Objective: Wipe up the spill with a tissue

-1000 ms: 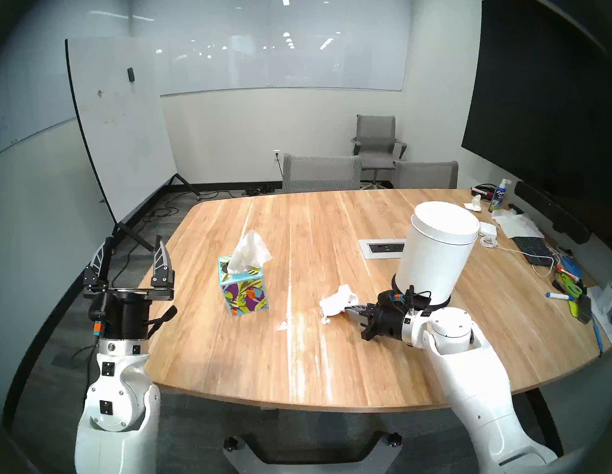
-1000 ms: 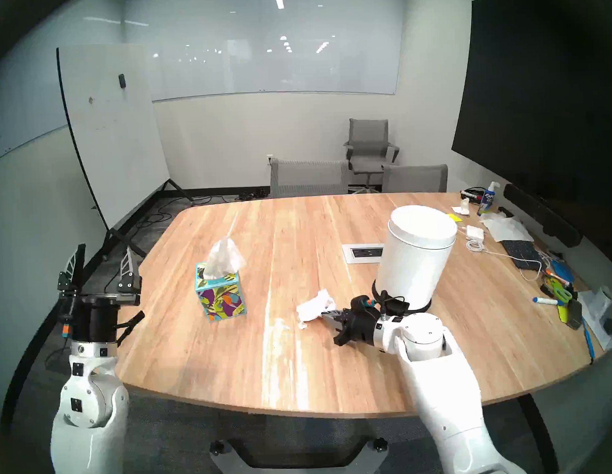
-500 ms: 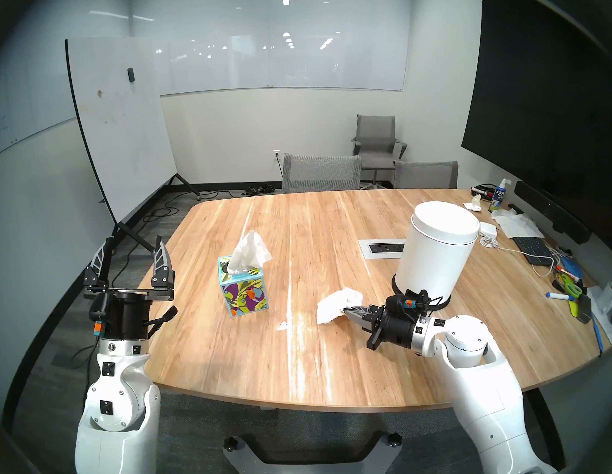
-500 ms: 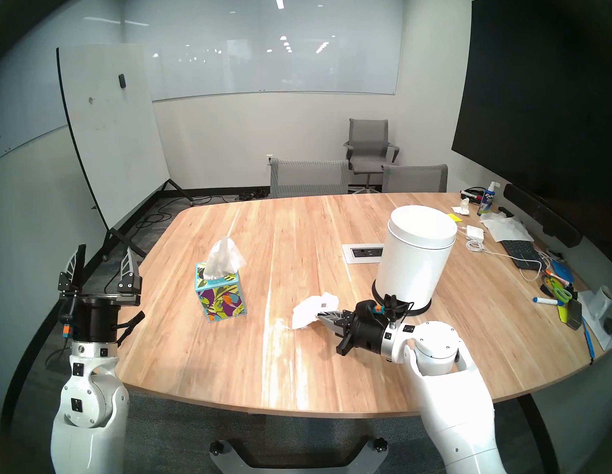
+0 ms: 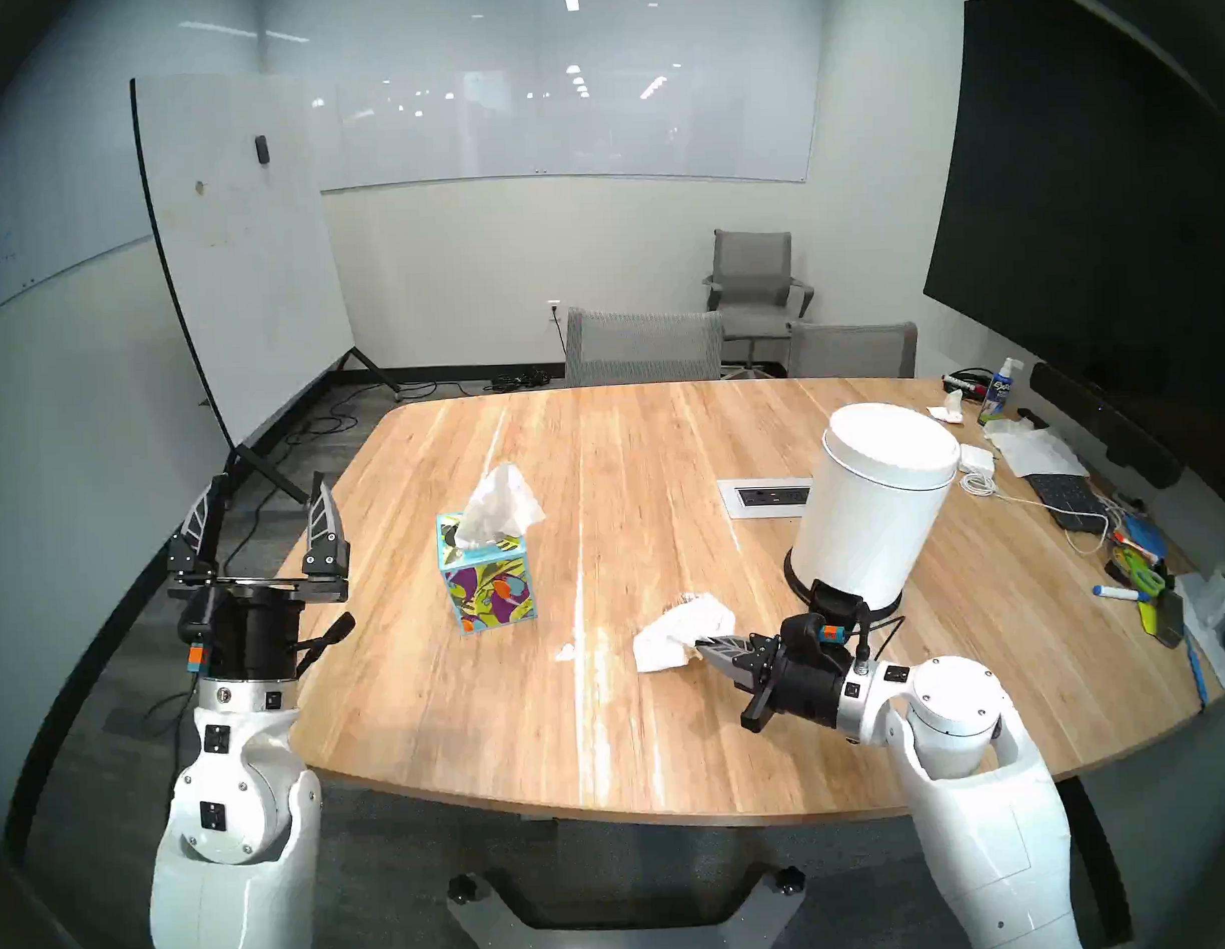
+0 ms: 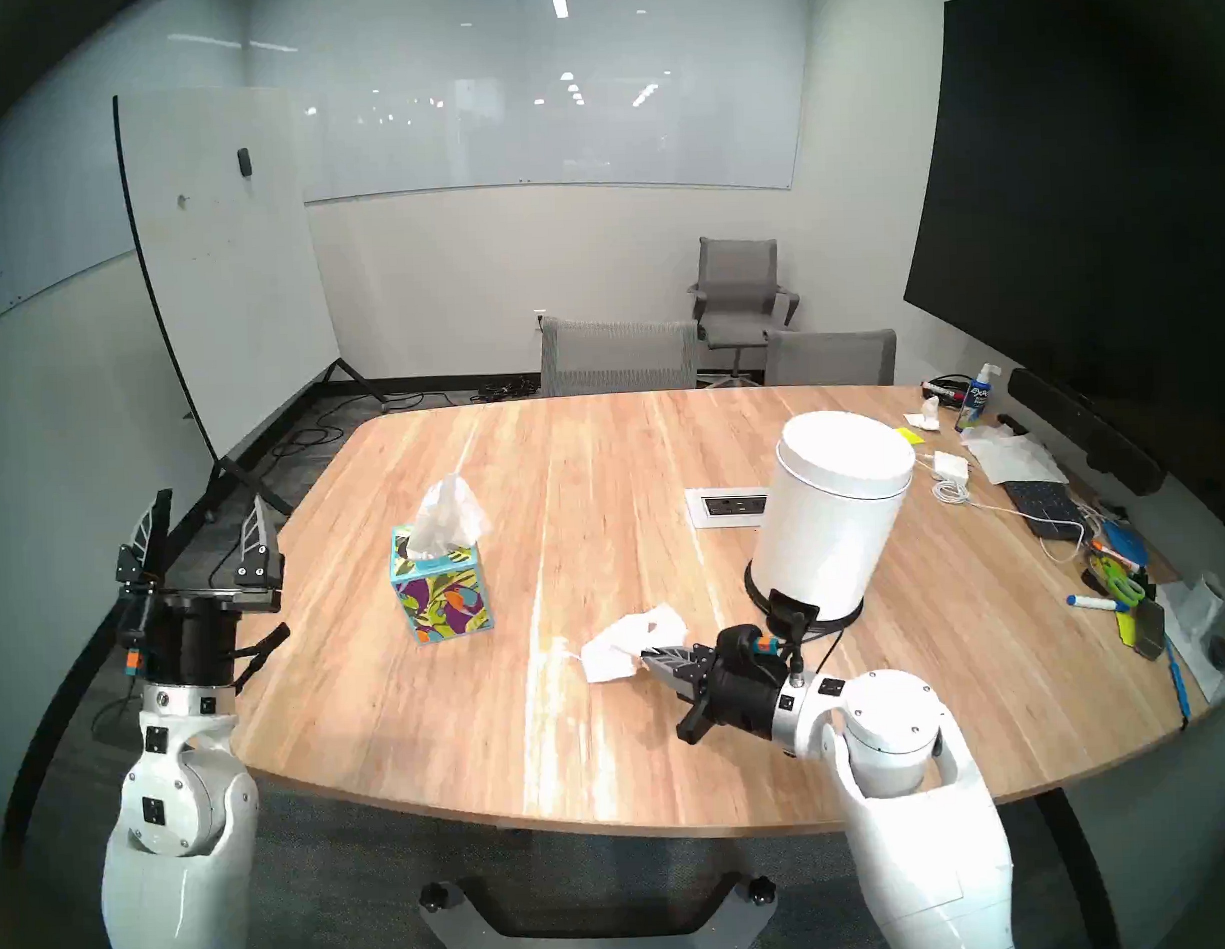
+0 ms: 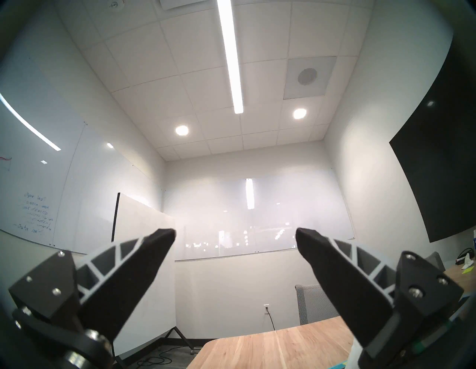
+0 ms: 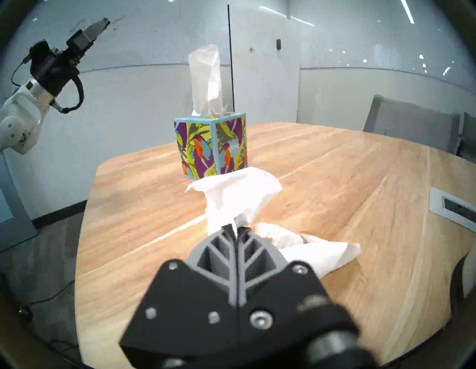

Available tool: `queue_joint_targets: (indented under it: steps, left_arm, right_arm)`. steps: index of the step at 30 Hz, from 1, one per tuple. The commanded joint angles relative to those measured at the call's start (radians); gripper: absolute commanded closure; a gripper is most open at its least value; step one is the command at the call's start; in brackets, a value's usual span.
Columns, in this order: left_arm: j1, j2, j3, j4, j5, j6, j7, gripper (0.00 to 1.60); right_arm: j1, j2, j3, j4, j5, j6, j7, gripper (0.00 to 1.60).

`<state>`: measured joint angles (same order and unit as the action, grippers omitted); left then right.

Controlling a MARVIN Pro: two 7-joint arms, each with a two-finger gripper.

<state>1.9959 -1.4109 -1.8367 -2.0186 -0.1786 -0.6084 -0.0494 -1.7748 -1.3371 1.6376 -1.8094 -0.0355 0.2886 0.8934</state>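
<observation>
The right gripper is fully closed on a crumpled tissue, which bunches out ahead of the fingertips; in the right wrist view the jaws meet with a fold of the paper pinched between them. The tissue hangs over the table, and whether its lower edge touches the wood cannot be told.

Step in hand: wiping, with the tissue already gripped. A brownish blot, judged to be the remaining spill, lies on the wood at the tissue's far edge.

Next move, as judged: carry the tissue over until it covers the blot, press lightly, and drag across it. The pinch is at one fold only, so heavy pressure may tear the paper or pull it free.

The left gripper stands fully open and empty, pointing upward, well off to the far side of the spill and clear of the work.

Surroundings: the tissue box stands beyond the tissue, further along the pointing line; a long sweep could nudge it. A white bin stands just beside the right wrist on its outer side, its pedal close to the wrist cable. Nothing lies between tissue and blot.
</observation>
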Motion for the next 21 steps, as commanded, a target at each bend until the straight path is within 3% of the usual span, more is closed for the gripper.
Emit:
queue_joint_targets:
  steps: [1,15,21]
  left_arm:
    - [0.003,-0.002,-0.002,-0.022,0.001,-0.008,0.001,0.00]
    - [0.002,-0.002,-0.002,-0.021,0.000,-0.008,0.001,0.00]
    - [0.002,-0.002,-0.002,-0.021,0.000,-0.008,0.001,0.00]
  right_arm:
    - [0.073,0.026,-0.010,0.020,-0.042,0.071,-0.010,1.60]
    - [0.223,0.005,-0.078,0.173,-0.081,0.080,-0.006,1.60]
    - [0.245,0.001,-0.095,0.177,-0.090,0.084,0.011,1.60]
